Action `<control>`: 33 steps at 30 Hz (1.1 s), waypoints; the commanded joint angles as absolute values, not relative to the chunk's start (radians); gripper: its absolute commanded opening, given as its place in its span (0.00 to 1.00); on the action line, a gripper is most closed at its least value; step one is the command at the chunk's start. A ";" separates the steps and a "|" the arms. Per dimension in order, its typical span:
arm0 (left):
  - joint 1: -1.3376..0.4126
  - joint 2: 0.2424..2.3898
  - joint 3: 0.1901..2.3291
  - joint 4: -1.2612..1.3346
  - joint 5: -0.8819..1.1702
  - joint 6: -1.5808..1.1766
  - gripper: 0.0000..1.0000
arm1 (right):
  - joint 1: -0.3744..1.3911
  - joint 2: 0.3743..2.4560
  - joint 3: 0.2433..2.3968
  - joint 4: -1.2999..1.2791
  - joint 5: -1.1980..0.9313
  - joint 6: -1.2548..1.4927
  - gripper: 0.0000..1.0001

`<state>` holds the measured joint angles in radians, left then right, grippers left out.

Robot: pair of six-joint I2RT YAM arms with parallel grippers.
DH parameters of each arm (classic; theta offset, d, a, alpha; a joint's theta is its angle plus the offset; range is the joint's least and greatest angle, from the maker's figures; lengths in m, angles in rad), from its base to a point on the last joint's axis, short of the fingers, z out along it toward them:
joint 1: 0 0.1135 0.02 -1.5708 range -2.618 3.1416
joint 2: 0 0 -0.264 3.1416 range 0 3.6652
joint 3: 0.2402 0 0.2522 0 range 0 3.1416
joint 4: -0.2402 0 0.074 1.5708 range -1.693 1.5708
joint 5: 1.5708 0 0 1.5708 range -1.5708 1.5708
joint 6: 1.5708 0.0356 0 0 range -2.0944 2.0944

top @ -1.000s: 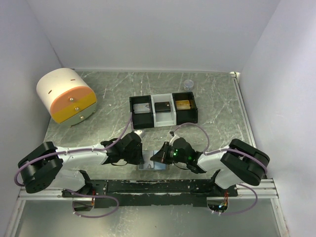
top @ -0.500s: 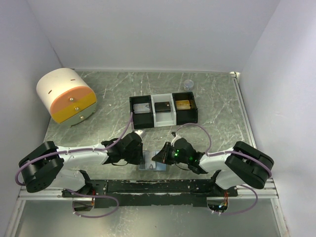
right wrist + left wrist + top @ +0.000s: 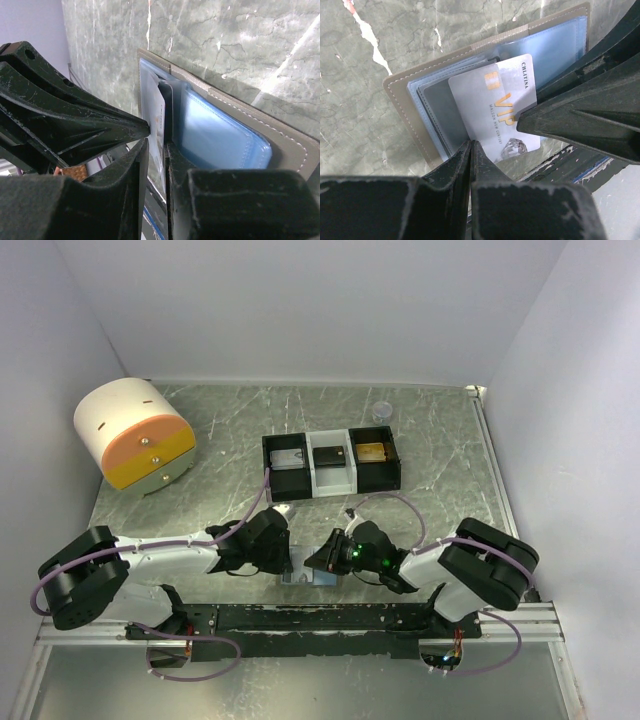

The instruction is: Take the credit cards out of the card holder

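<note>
Top view, lower centre: left gripper [image 3: 284, 562] and right gripper [image 3: 320, 564] close in on card holder [image 3: 305, 578] from both sides, tips nearly meeting, no passage between.
Tray [image 3: 331, 490] just above them; only narrow strip of table [image 3: 450, 480] left between.
Drawer unit [image 3: 135, 433] blocks upper left.
Small cup [image 3: 381, 412] upper centre-right, by back wall.
Free lanes: right of tray; between tray and drawer unit.
Left wrist view: right gripper's finger covers lower right of card [image 3: 492, 107]; upper left bare.
</note>
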<state>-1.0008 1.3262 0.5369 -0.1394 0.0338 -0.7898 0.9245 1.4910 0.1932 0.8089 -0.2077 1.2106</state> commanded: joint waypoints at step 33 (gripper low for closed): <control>-1.019 1.349 0.529 -0.110 0.038 -0.795 0.12 | 0.916 1.460 0.186 0.842 -0.210 1.236 0.21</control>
<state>-1.0107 1.3403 0.5423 -0.1200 0.0311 -0.7910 0.9173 1.4391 0.1761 0.7567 -0.1905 1.2190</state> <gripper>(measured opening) 0.121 0.206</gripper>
